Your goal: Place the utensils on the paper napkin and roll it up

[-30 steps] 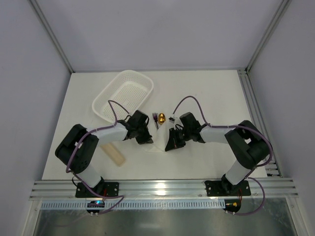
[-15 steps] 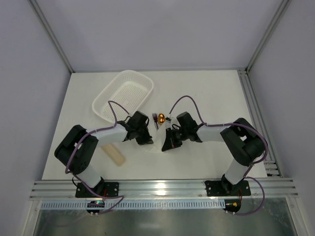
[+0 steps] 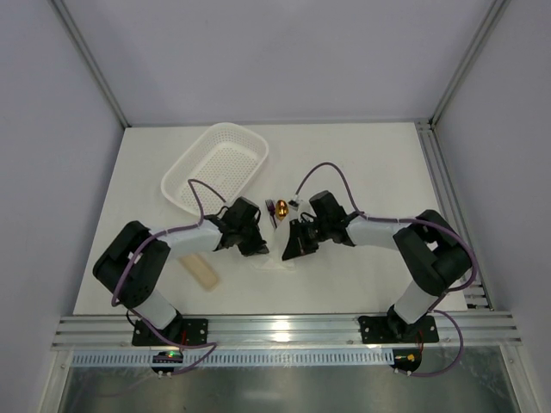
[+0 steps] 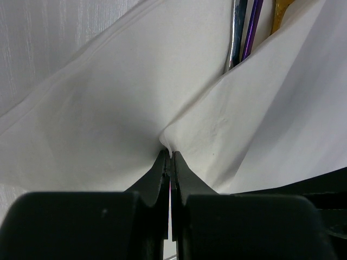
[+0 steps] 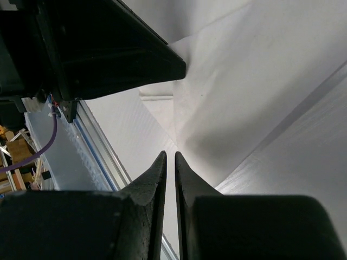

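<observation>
Napkin work at the middle of the table point(image 3: 370, 163): both arms reach in low and meet over the paper napkin point(image 3: 277, 261), which lies just in front of the robot between the two wrists. The left gripper point(image 4: 169, 155) has its fingers pressed tight together on a pinch of the sheet, and the paper rises from there into a soft tented fold. The right gripper point(image 5: 168, 157) comes in from the other side with its fingers drawn almost together, only a thin slit between them. A raised edge of the napkin runs down toward its tips, but I cannot tell whether the paper is really caught there. The utensils lie side by side on the napkin, their far ends poking out beyond the grippers in the overhead view: the dark purplish fork point(image 3: 271, 206) on the left and the gold-bowled spoon point(image 3: 281, 207) just beside it. From the left wrist, the handle of the grey-silver utensil point(image 4: 234, 32) shows at the top, tucked between two flaps of paper, with the purple and gold handles close alongside. The white perforated basket point(image 3: 215, 168) sits further back on the left, apart from the action. The flat beige slab point(image 3: 202, 272) lies near the left arm's elbow, clear of the napkin.
</observation>
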Robot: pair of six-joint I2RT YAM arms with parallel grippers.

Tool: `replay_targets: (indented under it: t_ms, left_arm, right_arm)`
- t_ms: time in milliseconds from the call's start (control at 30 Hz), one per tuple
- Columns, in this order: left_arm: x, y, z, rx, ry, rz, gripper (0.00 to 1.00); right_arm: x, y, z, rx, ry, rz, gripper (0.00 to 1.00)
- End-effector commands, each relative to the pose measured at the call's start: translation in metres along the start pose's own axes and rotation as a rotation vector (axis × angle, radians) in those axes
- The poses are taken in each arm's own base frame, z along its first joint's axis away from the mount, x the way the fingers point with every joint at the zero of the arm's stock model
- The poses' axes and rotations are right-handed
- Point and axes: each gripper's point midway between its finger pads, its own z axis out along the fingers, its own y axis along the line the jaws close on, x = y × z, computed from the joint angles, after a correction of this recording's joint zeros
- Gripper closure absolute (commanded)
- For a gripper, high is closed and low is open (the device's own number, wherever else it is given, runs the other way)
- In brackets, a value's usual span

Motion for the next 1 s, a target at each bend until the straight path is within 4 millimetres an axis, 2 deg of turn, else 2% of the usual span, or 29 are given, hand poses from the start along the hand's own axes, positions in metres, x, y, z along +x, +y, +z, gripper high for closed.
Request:
replay_targets:
  t_ms: [0,100,167,300,333,367,433,533,700,767,867,933,967]
  left_arm:
    - [0.013,0.016,-0.001,-0.045,0.018,0.008,1.0]
    - [0.015,0.015,0.0,-0.041,0.023,0.009,1.0]
    - [0.016,0.016,-0.001,-0.044,0.025,0.012,1.0]
    - [0.017,0.017,-0.002,-0.042,0.022,0.01,1.0]
    - [0.017,0.016,-0.003,-0.037,0.018,0.006,1.0]
    - [0.017,0.016,-0.003,-0.037,0.016,0.006,1.0]
    - [0.017,0.016,-0.003,-0.035,0.013,0.002,1.0]
    - [0.017,0.013,-0.004,-0.027,0.012,0.005,1.0]
    - [0.023,0.014,-0.003,-0.032,0.018,0.002,1.0]
    - [0.025,0.014,-0.003,-0.029,0.023,0.0,0.99]
    - [0.028,0.014,-0.002,-0.033,0.022,0.002,1.0]
    - [0.028,0.016,-0.001,-0.036,0.018,-0.007,1.0]
    - [0.028,0.017,-0.001,-0.036,0.017,-0.009,1.0]
  right_arm:
    - [0.014,-0.007,0.006,-0.009,0.033,-0.003,0.88]
    - [0.031,-0.027,0.009,0.067,0.059,0.041,0.88]
    - [0.033,-0.027,0.007,0.072,0.059,0.041,0.88]
    - [0.02,-0.01,-0.005,0.06,0.019,0.017,0.88]
    - [0.01,0.001,-0.006,0.042,0.005,-0.014,0.88]
    - [0.009,0.006,-0.006,0.04,0.011,-0.026,0.88]
    - [0.001,0.019,-0.002,0.033,0.008,-0.062,0.88]
    - [0.004,0.02,0.008,0.041,0.038,-0.075,0.88]
    - [0.026,-0.009,0.026,0.113,0.091,-0.02,0.88]
    - [0.03,-0.015,0.025,0.14,0.089,-0.007,0.88]
    - [0.019,-0.009,0.014,0.174,0.052,-0.024,0.88]
    - [-0.001,0.006,0.0,0.183,-0.012,-0.059,0.88]
    - [-0.005,0.007,-0.005,0.211,-0.021,-0.058,0.88]
